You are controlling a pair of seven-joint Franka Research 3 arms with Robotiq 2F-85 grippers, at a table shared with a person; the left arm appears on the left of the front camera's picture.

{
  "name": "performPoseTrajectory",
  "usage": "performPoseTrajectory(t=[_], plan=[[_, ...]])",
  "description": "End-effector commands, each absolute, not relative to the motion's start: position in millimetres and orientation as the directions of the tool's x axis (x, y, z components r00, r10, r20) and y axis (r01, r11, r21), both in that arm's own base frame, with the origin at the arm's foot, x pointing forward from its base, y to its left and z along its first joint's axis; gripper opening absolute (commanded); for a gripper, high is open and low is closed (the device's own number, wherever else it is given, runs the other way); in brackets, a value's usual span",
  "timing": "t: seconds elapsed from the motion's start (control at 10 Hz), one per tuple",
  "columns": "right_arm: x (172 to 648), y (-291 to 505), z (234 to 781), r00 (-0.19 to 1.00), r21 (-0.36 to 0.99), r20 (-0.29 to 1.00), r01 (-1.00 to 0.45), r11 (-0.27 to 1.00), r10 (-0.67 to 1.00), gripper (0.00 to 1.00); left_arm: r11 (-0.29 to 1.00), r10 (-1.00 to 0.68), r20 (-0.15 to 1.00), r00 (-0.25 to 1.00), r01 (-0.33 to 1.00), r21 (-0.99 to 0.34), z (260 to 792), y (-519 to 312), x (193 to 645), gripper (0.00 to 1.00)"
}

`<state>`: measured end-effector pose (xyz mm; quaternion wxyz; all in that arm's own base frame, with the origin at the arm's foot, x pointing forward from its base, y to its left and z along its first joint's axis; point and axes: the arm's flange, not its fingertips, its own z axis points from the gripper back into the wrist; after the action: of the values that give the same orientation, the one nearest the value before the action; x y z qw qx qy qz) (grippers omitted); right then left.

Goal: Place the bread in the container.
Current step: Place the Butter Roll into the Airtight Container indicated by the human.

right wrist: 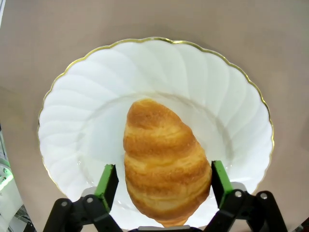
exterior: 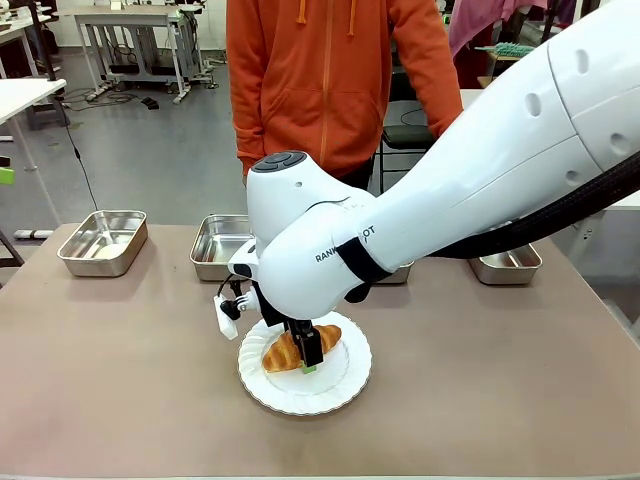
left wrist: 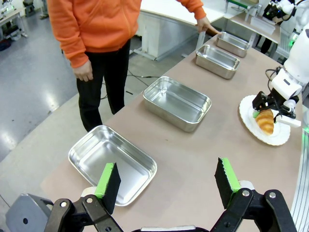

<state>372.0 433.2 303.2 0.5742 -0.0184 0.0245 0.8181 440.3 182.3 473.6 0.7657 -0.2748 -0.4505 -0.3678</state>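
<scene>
1. On the white plate (right wrist: 159, 82), at six o'clock in the right wrist view, the bread (right wrist: 164, 164) lies between the right gripper (right wrist: 164, 180)'s wide, not-yet-clamped fingers.
2. Lifting and placing it in a container (exterior: 222, 246) remain.

i see a robotics lab: grey polished floor (exterior: 150, 150), metal-framed workbenches (exterior: 130, 30), loose floor cables (exterior: 85, 180).

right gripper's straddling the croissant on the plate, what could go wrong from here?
1. The right gripper straddles the croissant's wide end with one pad nearly touching; the tapered body could pivot or slip as the jaws shut.
2. The croissant lies on a plate; pads reaching too low could catch or drag it.
3. The right arm hides part of the tray row; a drop could hit a rim.
</scene>
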Motion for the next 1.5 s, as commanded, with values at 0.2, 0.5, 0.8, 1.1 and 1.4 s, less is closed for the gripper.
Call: performPoseTrajectory(t=[0.2,0.5,0.8,1.1,1.4], plan=[[371,431,301,-0.325,-0.027,-0.087,-0.944,-0.328,0.942,0.75,0.571,-0.315,0.898,0.306,0.817,-0.079,475,183,438,1.0],[372,433,301,-0.422,0.042,-0.068,-0.907,-0.42,0.904,0.55,0.571,-0.315,0.898,0.306,0.817,-0.079,475,183,438,1.0],[374,433,306,-0.344,0.004,-0.062,-0.939,-0.344,0.937,0.55,0.571,-0.315,0.898,0.306,0.817,-0.079,475,183,438,1.0],[374,428,325,-0.271,-0.04,-0.033,-0.961,-0.272,0.962,0.56,0.571,-0.315,0.898,0.306,0.817,-0.079,475,183,438,1.0],[376,386,414,0.002,-0.116,-0.017,-0.993,0.0,1.0,0.56,0.571,-0.315,0.898,0.306,0.817,-0.079,475,183,438,1.0]])
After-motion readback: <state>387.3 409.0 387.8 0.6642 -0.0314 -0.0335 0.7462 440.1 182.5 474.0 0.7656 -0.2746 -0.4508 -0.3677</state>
